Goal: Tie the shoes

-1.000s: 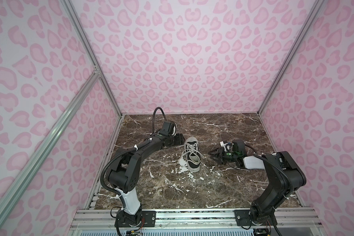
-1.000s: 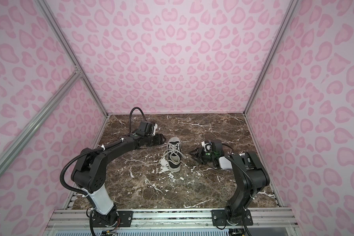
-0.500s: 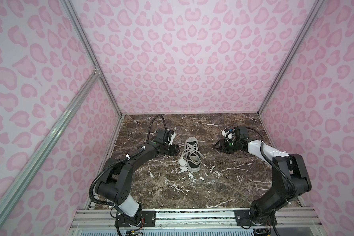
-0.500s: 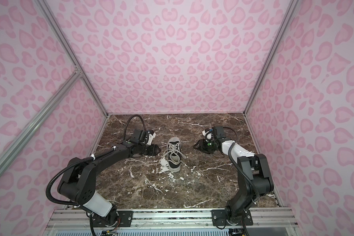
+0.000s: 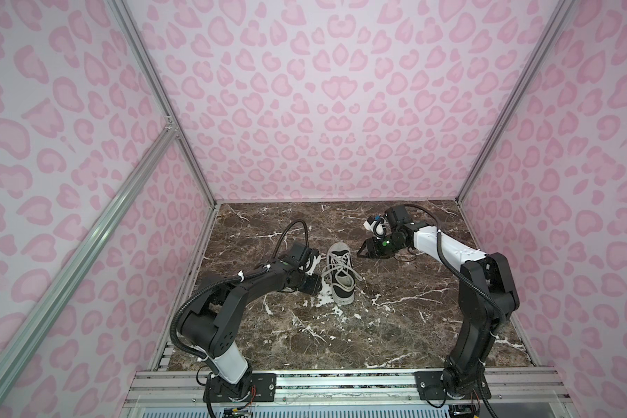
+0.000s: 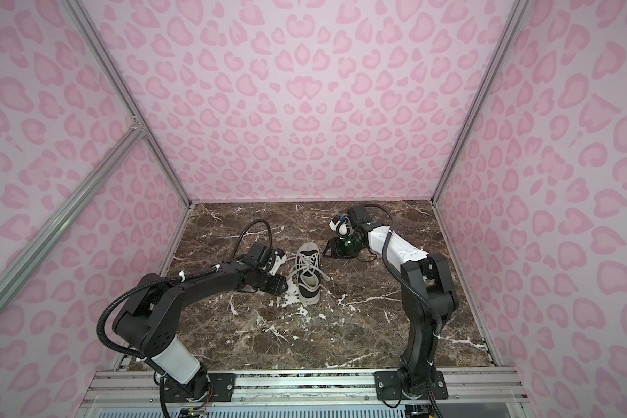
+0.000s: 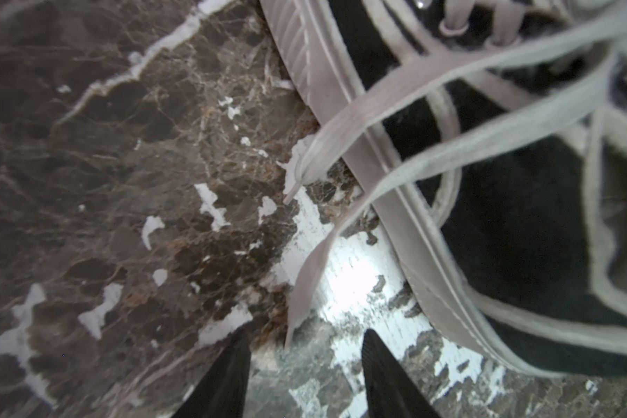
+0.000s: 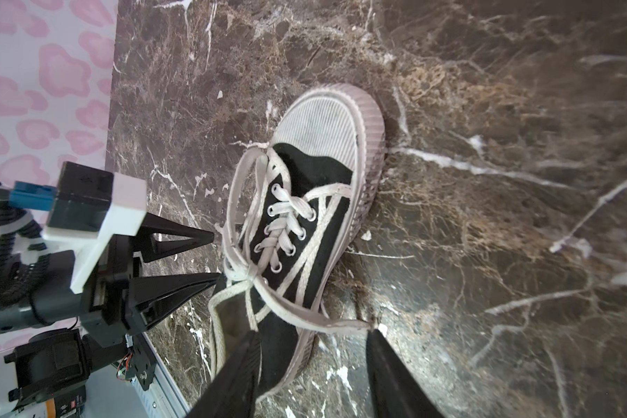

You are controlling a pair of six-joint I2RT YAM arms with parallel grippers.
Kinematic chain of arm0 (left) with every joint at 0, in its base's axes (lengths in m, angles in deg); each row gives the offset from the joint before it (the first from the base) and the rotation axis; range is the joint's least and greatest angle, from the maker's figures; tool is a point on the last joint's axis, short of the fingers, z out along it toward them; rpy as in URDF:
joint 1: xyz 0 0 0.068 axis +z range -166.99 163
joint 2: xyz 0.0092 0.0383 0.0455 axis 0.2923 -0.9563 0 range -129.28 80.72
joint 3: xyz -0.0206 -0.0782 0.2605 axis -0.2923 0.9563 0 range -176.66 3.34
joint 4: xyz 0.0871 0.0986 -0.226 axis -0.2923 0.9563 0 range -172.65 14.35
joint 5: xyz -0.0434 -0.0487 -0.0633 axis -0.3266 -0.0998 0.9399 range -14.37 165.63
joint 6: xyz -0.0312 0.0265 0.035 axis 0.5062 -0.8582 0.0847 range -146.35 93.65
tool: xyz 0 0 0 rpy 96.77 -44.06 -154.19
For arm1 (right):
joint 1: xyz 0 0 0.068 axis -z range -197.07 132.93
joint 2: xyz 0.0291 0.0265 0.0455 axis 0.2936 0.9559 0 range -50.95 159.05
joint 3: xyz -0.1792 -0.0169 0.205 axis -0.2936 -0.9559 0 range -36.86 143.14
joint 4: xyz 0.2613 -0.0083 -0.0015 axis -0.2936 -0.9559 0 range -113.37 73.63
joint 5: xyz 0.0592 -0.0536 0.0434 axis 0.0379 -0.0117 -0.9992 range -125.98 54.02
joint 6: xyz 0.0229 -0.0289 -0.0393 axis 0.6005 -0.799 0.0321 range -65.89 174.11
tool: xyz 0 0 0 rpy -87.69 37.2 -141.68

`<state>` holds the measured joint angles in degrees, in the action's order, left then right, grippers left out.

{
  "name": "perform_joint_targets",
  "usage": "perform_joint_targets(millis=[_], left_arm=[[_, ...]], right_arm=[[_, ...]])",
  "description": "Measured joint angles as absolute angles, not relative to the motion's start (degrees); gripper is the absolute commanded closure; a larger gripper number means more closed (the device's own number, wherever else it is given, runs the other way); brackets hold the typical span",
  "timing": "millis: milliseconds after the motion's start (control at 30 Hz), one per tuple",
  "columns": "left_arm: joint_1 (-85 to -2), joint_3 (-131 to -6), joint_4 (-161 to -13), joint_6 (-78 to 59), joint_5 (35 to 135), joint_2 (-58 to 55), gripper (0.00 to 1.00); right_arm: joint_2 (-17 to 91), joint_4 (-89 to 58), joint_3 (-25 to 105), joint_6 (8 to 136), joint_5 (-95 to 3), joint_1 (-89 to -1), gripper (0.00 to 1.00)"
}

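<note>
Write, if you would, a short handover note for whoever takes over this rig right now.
Left claw: open, low on the marble table beside the black sneaker; a lace end reaches between its tips, not pinched.
Right claw: open, empty, right of the toe cap, apart from it.
Sneaker: upright mid-table, toe toward the back wall.
Done: laces look loosely knotted, loops slack.
Left: grip the lace, finish and tighten the bow.

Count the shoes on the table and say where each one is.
1. The black sneaker lies near the middle of the marble table, toe toward the back wall, with the left gripper close beside it. No second shoe shows in any view.
</note>
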<state>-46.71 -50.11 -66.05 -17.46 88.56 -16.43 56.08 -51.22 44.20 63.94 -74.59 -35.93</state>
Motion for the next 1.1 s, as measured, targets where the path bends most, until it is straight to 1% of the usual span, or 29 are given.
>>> perform_joint_targets(millis=[100, 167, 200, 267, 367, 567, 867, 933, 1000, 1100], left_arm=[[-47.2, -50.3, -67.0, -18.0, 87.2, -17.2, 0.55], [-47.5, -50.3, -67.9, -18.2, 86.5, -17.6, 0.62], [-47.6, -50.2, -68.2, -18.4, 86.4, -17.8, 0.69], [-47.8, -50.1, -68.8, -18.4, 86.1, -17.8, 0.78], [-47.8, -49.7, -70.3, -18.8, 86.1, -17.7, 0.82], [-47.8, -47.4, -72.5, -19.0, 86.3, -15.7, 0.88], [-48.1, -44.0, -75.9, -21.1, 87.3, -13.0, 0.93], [-48.2, -44.0, -76.1, -21.6, 87.5, -12.9, 0.93], [-48.2, -44.0, -76.3, -21.9, 87.7, -12.9, 0.94], [-48.5, -44.0, -76.5, -22.3, 87.8, -13.0, 0.94]], right_arm=[[56.2, -52.3, 45.5, 63.3, -74.6, -36.6, 0.50], [56.3, -52.7, 46.2, 62.5, -74.6, -37.2, 0.50], [56.5, -52.7, 46.5, 62.0, -74.6, -37.6, 0.50], [56.9, -53.1, 47.0, 60.7, -74.4, -38.4, 0.50], [57.4, -53.5, 47.7, 58.1, -73.3, -40.2, 0.50], [59.3, -55.6, 52.4, 51.2, -69.9, -44.6, 0.49], [65.0, -60.0, 59.7, 41.4, -63.5, -50.9, 0.47], [66.6, -61.1, 61.5, 40.3, -62.3, -51.6, 0.44], [67.9, -61.7, 62.8, 39.4, -60.8, -52.4, 0.39], [68.6, -62.6, 63.4, 38.3, -57.8, -53.2, 0.35]])
